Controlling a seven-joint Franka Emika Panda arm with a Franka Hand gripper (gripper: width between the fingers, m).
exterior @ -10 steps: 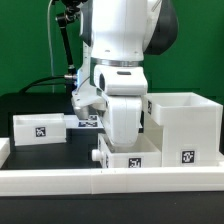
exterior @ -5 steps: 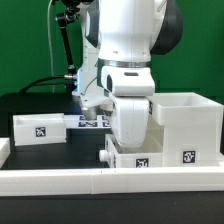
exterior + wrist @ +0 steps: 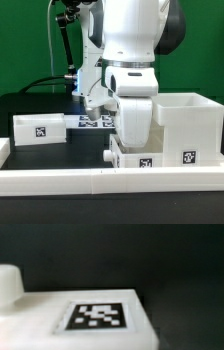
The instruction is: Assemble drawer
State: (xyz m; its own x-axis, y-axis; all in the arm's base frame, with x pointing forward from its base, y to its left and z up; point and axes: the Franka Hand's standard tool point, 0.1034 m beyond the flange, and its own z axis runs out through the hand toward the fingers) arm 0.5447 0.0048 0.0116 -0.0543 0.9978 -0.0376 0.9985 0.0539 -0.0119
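The drawer's large white housing (image 3: 186, 122) stands at the exterior view's right, with a tag on its front. A small white tray (image 3: 136, 163) with a tag sits at the housing's left side, by the front rail. My gripper (image 3: 112, 152) is down on this tray, mostly hidden behind my own hand. A white knob shows at the tray's outer wall, and the gripper seems shut on that wall. The wrist view shows this tray's white surface (image 3: 40, 308) and its tag (image 3: 100, 317) very close, with no fingers in sight. A second tray (image 3: 40, 128) lies at the left.
The marker board (image 3: 93, 122) lies flat at the back, between the left tray and my arm. A low white rail (image 3: 70, 180) runs along the table's front edge. Cables and a stand rise behind my arm.
My hand and the small tray have shifted together toward the exterior view's right, closer to the housing. The left tray and the housing have not moved.
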